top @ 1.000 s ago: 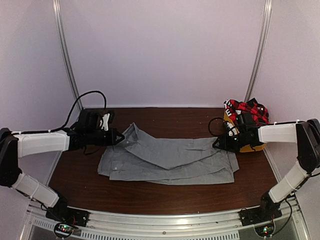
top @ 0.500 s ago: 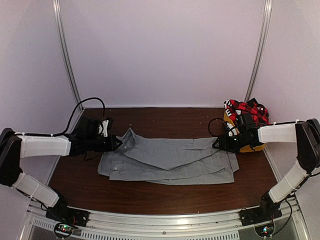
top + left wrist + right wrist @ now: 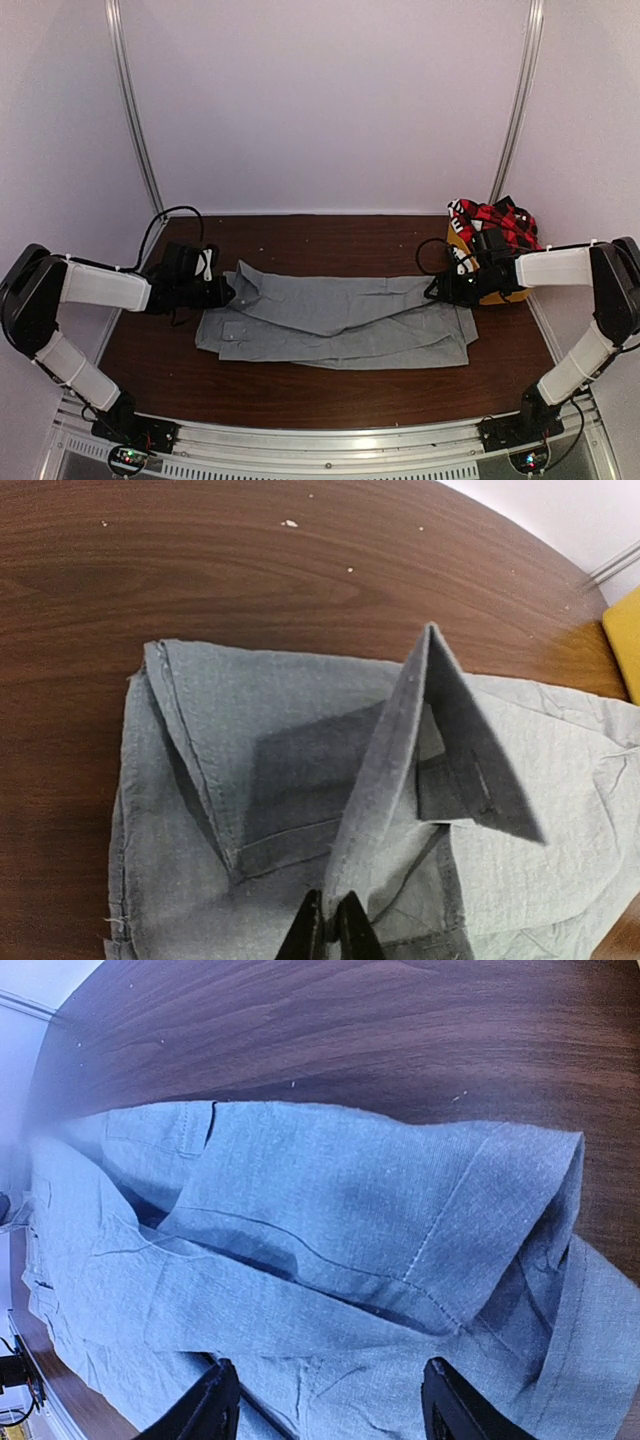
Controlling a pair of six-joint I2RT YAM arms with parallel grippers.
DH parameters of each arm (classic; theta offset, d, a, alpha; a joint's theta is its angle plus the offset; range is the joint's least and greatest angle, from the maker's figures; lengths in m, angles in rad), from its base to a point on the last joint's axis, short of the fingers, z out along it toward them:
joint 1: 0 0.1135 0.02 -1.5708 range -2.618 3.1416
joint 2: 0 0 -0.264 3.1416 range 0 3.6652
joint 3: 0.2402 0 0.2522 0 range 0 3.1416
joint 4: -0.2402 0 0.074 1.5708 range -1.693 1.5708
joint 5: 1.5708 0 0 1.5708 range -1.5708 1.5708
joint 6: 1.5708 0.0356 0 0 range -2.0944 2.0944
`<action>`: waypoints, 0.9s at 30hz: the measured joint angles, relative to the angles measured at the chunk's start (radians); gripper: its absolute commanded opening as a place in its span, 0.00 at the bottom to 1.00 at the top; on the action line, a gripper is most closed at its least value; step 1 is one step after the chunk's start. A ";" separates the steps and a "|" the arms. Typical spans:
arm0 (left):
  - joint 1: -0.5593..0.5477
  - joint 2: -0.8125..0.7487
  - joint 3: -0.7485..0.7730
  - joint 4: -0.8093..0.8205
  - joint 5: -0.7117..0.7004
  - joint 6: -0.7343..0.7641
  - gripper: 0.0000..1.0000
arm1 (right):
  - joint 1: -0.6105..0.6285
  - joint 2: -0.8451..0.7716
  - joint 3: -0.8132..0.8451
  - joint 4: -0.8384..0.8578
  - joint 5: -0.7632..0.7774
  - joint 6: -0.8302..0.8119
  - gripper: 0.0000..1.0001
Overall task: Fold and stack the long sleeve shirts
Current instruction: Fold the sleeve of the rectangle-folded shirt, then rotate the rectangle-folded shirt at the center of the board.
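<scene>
**Set the collar end down flat, no drag**

The light-grey collared button-front cloth shirt (image 3: 340,320) lies lengthwise across the middle of the dark brown wooden desk (image 3: 330,392). It is folded into a long band with the collar end to the left. The left end effector (image 3: 332,930) has its fingers pressed together on a ridge of cloth at the collar end, so the collar tents up. The right end effector (image 3: 330,1400) sits at the hem end with its fingers spread wide over flat cloth, gripping nothing that shows. The red-and-black plaid cloth shirt (image 3: 495,218) is bunched in the yellow plastic tub (image 3: 626,630) at far right.

Judgement: the step looks like settling the collar end before the next fold.
- Lower the pinched ridge straight down and let go only once cloth rests on cloth.
- Back the left fingers out low so they don't snag the collar.
- The right side should take the hem squarely, all layers, or the band skews.
- Risk: thin cloth slips and the layers shift.
</scene>
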 measured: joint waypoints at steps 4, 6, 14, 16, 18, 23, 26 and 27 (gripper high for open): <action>0.005 0.039 0.000 0.000 -0.015 0.014 0.31 | 0.000 0.000 -0.004 0.000 -0.005 0.002 0.64; 0.008 0.047 0.000 -0.002 -0.022 0.018 0.38 | 0.000 0.000 -0.004 0.001 -0.006 0.003 0.64; 0.018 -0.016 -0.002 -0.046 -0.114 0.034 0.51 | 0.004 -0.016 -0.011 -0.002 0.003 0.003 0.64; 0.019 -0.064 -0.003 -0.058 -0.130 0.039 0.54 | 0.012 -0.028 -0.022 -0.002 0.013 0.004 0.64; 0.020 -0.106 -0.003 -0.058 -0.125 0.044 0.57 | 0.019 -0.034 -0.030 -0.003 0.019 0.006 0.64; 0.018 -0.157 -0.003 -0.020 -0.028 0.045 0.61 | 0.047 -0.047 -0.050 -0.002 0.038 0.013 0.64; 0.004 -0.139 -0.004 0.016 0.043 0.045 0.61 | 0.061 -0.049 -0.063 -0.001 0.044 0.026 0.64; -0.002 -0.128 -0.004 0.028 0.063 0.045 0.61 | 0.064 -0.049 -0.069 0.000 0.046 0.029 0.64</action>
